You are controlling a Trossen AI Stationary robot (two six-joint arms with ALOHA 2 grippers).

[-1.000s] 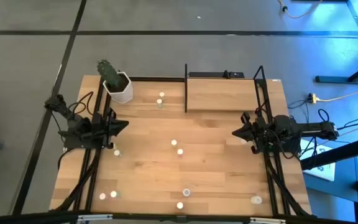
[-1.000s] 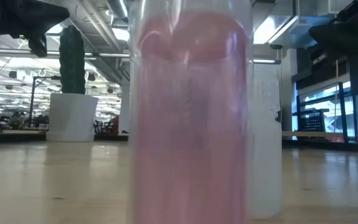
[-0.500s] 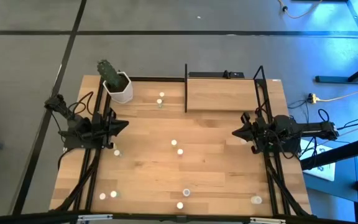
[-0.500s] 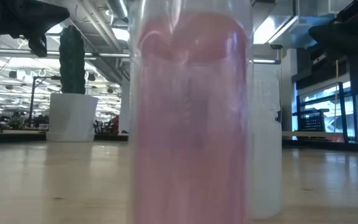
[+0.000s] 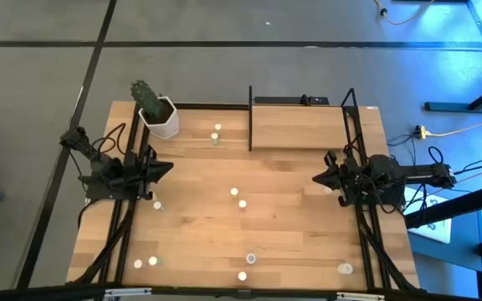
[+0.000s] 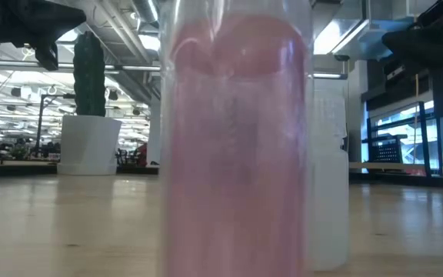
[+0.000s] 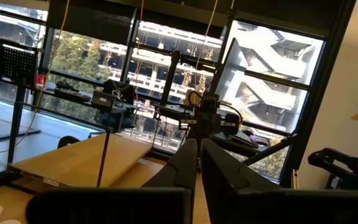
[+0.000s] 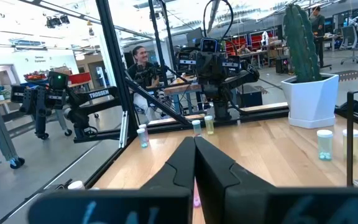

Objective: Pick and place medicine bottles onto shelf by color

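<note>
Nothing has moved since the earlier frames; both arms wait just as they did.

From above, the left gripper (image 5: 167, 167) hangs over the left side of the table (image 5: 291, 217), fingers pressed shut with nothing in them. The right gripper (image 5: 316, 178) hangs over the right side, shut and holding nothing too. The shelf (image 5: 298, 125) stands at the far edge. Little bottles (image 5: 238, 197) are dotted over the wood, none on the shelf. A cactus pot (image 5: 161, 117) sits in the far left corner.

Down low, a pink bottle (image 6: 235, 146) fills the middle, very close. A white bottle (image 6: 329, 169) stands behind it.

At the left wrist, the shut fingers (image 7: 188, 168) point across to the other arm.

At the right wrist, the shut fingers (image 8: 194, 162) point across the table, where more bottles (image 8: 324, 144) stand near the pot (image 8: 309, 99). A person (image 8: 140, 62) sits far behind.
</note>
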